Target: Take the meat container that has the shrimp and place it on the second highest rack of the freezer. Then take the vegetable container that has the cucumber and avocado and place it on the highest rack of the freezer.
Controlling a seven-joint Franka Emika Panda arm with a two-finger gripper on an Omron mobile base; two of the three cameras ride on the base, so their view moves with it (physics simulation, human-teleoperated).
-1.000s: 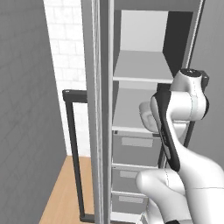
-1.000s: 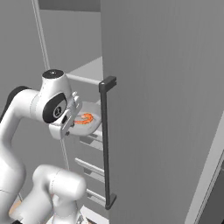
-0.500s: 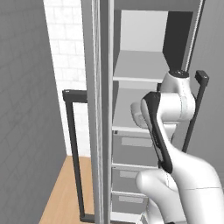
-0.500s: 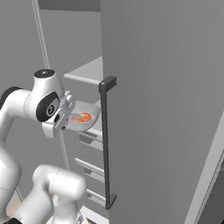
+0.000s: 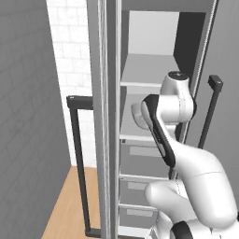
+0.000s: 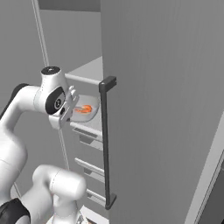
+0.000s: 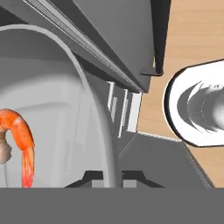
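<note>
**Jaws clamped on the rim of the shrimp tray at the freezer's lower shelf**

The freezer (image 6: 157,109) stands tall and narrow, its flat matte-grey door swung open and carrying a long black bar handle (image 6: 105,144) with squared ends. Inside the freezer, two smooth pale shelves lie above grey drawer fronts; the highest rack (image 5: 147,70) is a plain flat slab, bare on the part that shows.

The meat container (image 6: 87,114), a shallow pale-grey tray with rounded corners and a thin raised rim, sits at the second shelf of the freezer, just left of the door's handle in the right base view. Whether it rests on the shelf or hangs just above it cannot be told. The shrimp (image 7: 19,140) lies inside it, a small glossy orange-pink curl with one paler end, far smaller than the tray.

The gripper (image 6: 69,108) meets the tray's near edge, jaws closed tight on the rim; in the hand view the curved rim runs up between the dark fingertips (image 7: 89,177). Below the freezer, warm wood-grain floor (image 5: 72,205) shows.
</note>
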